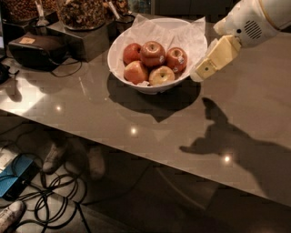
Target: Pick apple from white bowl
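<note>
The white bowl (119,49), lined with crinkled white paper, stands on the grey table and holds several apples. The red apple (152,53) with a yellowish stem dimple lies on top in the middle. A red apple with a white sticker (177,59) is to its right and a yellow-green apple (162,75) is in front. My gripper (200,74) hangs from the white arm at the upper right. It is just outside the bowl's right rim, well above the table, pointing down and to the left. It holds nothing that I can see.
A dark headset (35,49) with a cable lies at the left on the table. Containers of nuts (82,12) stand behind it on a grey block. The table's front edge (136,150) runs diagonally. Cables (54,195) and a blue device (13,179) lie on the floor.
</note>
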Robot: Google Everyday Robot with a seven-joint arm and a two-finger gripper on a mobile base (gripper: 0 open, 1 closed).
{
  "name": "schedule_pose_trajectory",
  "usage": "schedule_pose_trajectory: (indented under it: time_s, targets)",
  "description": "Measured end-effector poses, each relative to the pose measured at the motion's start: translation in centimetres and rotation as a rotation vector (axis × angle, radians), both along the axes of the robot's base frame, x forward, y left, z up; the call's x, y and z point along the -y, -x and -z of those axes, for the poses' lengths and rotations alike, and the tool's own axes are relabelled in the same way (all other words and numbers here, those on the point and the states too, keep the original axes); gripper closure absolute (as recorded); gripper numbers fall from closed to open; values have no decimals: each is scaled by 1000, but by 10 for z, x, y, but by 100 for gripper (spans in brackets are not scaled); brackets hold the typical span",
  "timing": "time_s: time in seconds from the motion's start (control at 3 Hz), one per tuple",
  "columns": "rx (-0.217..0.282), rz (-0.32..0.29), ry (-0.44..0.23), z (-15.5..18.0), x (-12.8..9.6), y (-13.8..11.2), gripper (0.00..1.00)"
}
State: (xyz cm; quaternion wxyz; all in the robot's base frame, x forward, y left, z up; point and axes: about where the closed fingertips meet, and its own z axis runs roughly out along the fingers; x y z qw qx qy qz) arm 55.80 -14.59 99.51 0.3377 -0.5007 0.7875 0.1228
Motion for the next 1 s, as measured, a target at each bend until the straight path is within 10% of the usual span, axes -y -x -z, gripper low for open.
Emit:
schedule_pose_trajectory:
  time_s: [1.0]
  targets:
    - [231,-25,-119,0,-57,-50,23]
